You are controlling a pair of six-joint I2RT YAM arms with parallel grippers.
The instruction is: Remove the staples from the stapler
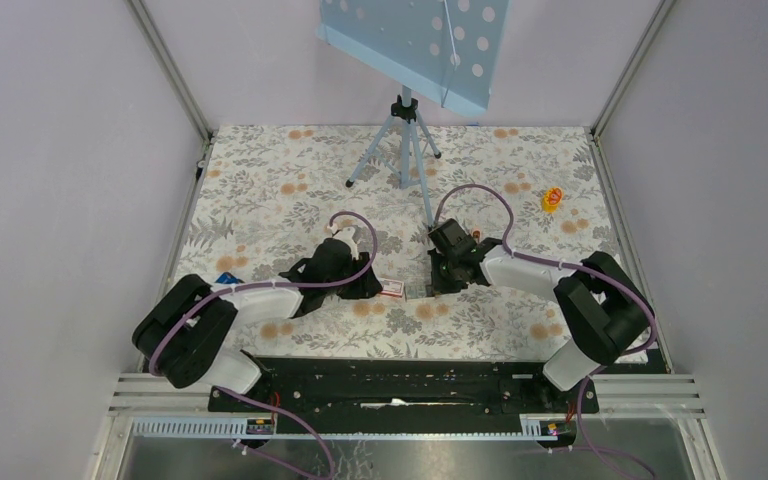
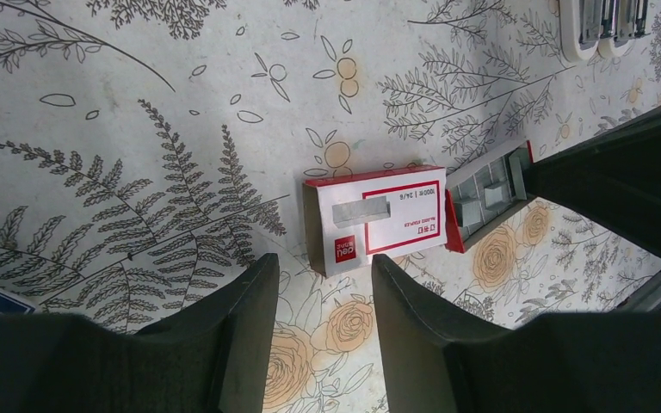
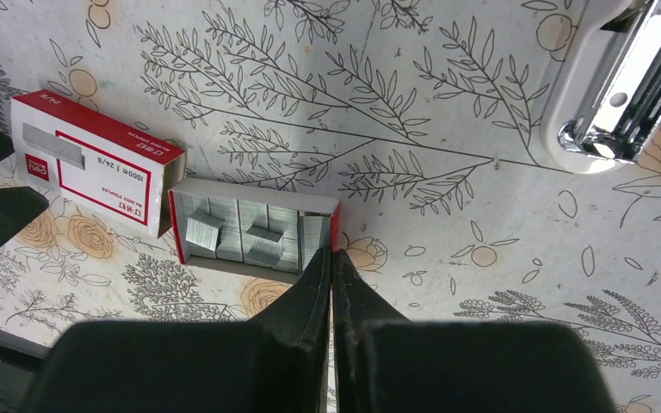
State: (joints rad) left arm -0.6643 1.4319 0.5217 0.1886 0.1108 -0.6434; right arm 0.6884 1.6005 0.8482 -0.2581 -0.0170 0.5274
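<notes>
In the right wrist view, the small white plastic stapler with a shiny grey metal channel lies on the floral-print surface in the corner at 1 to 2 o'clock. Its long axis runs from about 7 o'clock up to 1 o'clock. The frame edge cuts off its far end, so we cannot tell which way its nose points. The channel faces up and catches the light, and we cannot make out whether a strip sits inside it. In the left wrist view only two rounded pale ends with grey metal between them show at the top edge, at 1 o'clock. In the top view we cannot pick the stapler out beside the arms.

At 9 o'clock from the stapler stands an open red-and-white cardboard tray with short silvery-grey staple strips lying in it, two of them tilted. Its red-and-white box sleeve lies just beside it, further towards 9 o'clock.

The right tool has its fingers pressed together, tips at the tray's red end wall. We cannot tell whether they pinch it. The left tool hangs near the sleeve with its fingers apart, nothing between them.
</notes>
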